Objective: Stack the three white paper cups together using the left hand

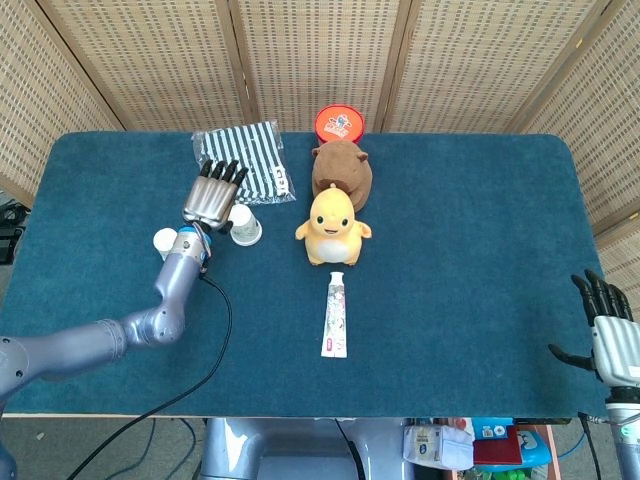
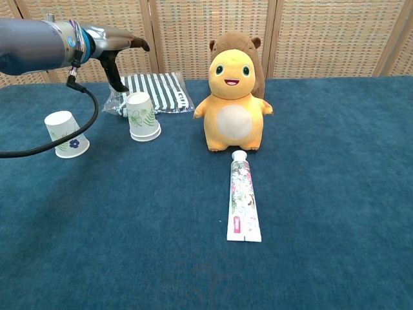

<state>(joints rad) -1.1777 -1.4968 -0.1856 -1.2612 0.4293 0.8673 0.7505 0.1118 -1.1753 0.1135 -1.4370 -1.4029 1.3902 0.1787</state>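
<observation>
While two leaf-print cups sit stacked upside down on the desk, the left hand hovers open above. A flower-print cup stands apart. The toothpaste's writing is unreadable. The right hand is held open.

cup stack: white, leaf-print, inverted | lone cup: inverted, apart
</observation>
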